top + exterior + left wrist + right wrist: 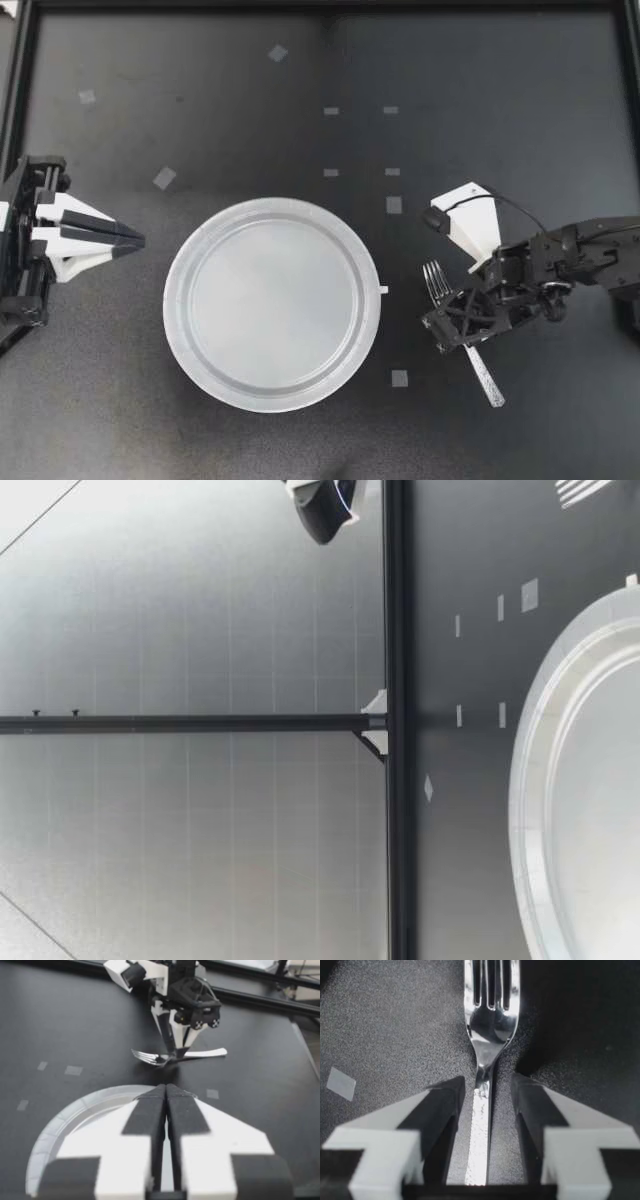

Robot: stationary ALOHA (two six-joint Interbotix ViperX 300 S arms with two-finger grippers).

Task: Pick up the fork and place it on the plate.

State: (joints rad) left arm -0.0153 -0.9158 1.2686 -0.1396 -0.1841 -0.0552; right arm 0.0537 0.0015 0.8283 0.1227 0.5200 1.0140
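A metal fork (483, 373) lies flat on the dark table to the right of the clear round plate (272, 207), tines pointing away from the front edge. My right gripper (461, 316) points down over the fork's neck. In the right wrist view its open fingers (487, 1087) straddle the fork (490, 1020) handle, with a gap showing on both sides. My left gripper (138, 243) sits shut and empty at the plate's left. The left wrist view shows its closed tips (166, 1087) over the plate rim (60, 1125), with the fork (150, 1056) and my right gripper (178, 1052) beyond.
Small pale tape squares (164, 178) dot the table, one (400, 378) near the fork. A black frame rail (396, 720) borders the table's far edge. In the low view the plate (530, 760) lies close to the camera.
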